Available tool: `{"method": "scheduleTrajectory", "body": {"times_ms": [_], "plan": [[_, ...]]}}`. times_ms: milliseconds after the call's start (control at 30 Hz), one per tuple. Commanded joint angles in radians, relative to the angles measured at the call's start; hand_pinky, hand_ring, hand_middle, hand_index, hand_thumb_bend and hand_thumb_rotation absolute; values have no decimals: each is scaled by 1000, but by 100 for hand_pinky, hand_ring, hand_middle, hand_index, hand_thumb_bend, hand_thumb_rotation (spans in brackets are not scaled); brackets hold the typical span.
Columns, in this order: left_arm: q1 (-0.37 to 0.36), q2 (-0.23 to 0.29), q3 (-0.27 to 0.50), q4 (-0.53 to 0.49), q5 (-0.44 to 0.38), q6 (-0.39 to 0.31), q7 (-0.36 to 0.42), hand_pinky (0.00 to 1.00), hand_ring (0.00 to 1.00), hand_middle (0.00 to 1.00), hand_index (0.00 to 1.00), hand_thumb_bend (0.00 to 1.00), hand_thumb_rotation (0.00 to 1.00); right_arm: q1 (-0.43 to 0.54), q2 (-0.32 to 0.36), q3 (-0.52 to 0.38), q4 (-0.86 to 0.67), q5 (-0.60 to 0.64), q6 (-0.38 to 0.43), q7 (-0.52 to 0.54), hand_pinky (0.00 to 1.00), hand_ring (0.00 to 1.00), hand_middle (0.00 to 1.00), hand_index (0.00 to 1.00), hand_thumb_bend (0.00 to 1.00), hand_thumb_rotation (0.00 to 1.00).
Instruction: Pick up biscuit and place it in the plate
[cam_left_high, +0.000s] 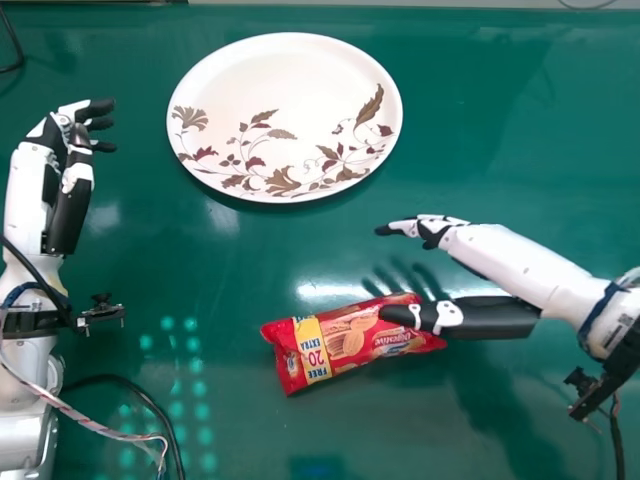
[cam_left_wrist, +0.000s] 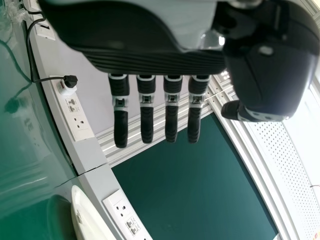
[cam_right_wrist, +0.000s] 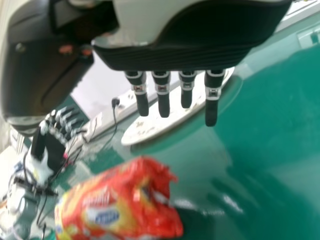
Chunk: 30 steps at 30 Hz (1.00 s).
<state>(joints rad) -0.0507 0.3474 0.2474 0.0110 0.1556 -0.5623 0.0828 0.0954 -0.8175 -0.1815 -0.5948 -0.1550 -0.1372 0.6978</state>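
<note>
1. Table (cam_left_high: 230, 280): green and glossy, giving back the light. Risk: if the surface is as slick as it looks, a sideways nudge could slide my target along instead of letting me close round it
2. Plate (cam_left_high: 285, 85): lies farther out and to the left of the packet. Risk: carried too low, the load could catch the near rim and push the plate away; released too soon, it could end up half over the edge
3. Biscuit packet (cam_left_high: 335, 350): on the table at a slant, apart from the plate. Risk: the wrapper looks loose and crinkled, so a hard squeeze might crush the biscuits and a weak one might let them slip
4. My right hand (cam_left_high: 450, 233): wide, fingers straight, holding nothing, by the packet's right part. Risk: a pinch there is off-centre, so the far end could droop or swing on lifting
5. My left hand (cam_left_high: 72, 165): idle at the left, fingers extended
6. My right thumb (cam_left_high: 400, 315): over the wrapper in the head view; contact, cannot tell. Risk: if it sits too high, closing would only skim the top
</note>
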Motion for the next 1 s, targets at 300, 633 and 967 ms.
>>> {"method": "scheduleTrajectory", "body": {"times_ms": [300, 633, 967], "plan": [[28, -3, 3, -25, -8, 22, -19, 64, 80, 83, 80, 26, 11, 1, -88, 19, -50, -123, -60, 59, 91, 97, 100, 100, 100, 59], [28, -1, 5, -33, -19, 26, -29, 66, 82, 84, 81, 26, 3, -60, -135, 13, -83, -100, -29, 127, 91, 97, 100, 100, 100, 52], [22, -4, 2, -39, -3, 29, -26, 65, 81, 84, 81, 25, 7, -123, -171, 22, -107, -105, -25, 166, 86, 92, 96, 97, 100, 47]]}}
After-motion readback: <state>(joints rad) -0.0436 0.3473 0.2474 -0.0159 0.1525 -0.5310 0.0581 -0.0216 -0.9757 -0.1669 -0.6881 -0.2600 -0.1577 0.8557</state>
